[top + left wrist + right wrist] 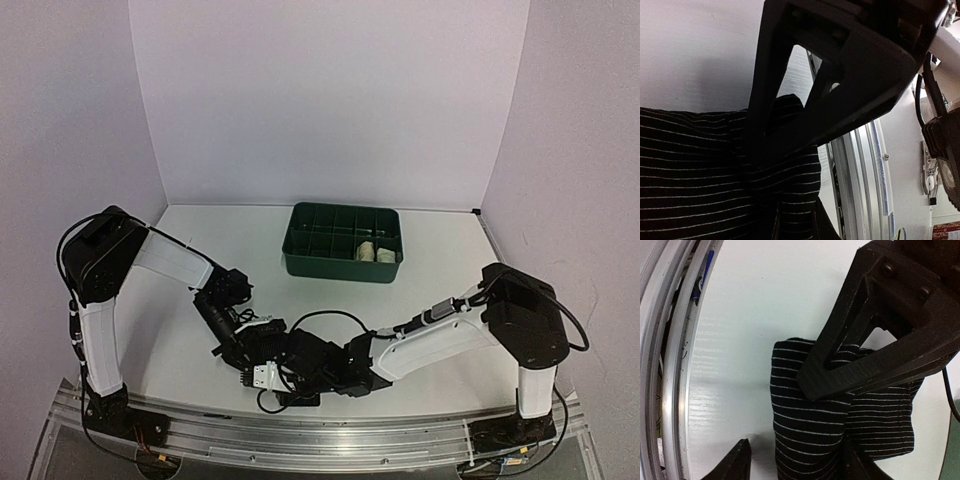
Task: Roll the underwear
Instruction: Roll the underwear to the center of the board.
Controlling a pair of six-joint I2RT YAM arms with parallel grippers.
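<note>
- Right gripper sits closest to the lens in the left wrist view. One of its dark fingers fills most of that frame and bears down on the black striped underwear [690,165].
- Left gripper's jaws stand nearly closed. Both fingertips show close together at the cloth, so I judge it pinched between them.
- Right gripper [772,422] has its jaws well apart. One tip is at the side of the cloth and the other tip is off to the side over bare table, with nothing clamped.
- The garment lies on the table [170,340] as a loose, partly folded bundle, not a tight roll. It is near the front edge, close to the aluminium rail [670,365].
- Both wrists crowd over that one spot in the top view.
- Green tray [340,268] stands well apart at the back, with two cream rolls [377,252] together in a right-hand compartment.
- Risk: the pinch may catch only the top layer, so a pull would unfold the bundle instead of tightening it.
- Risk: any drag towards the bases could slide the cloth over the edge onto the rail.
- Risk: the fingers are close enough to knock each other if the right jaws close off-centre.
</note>
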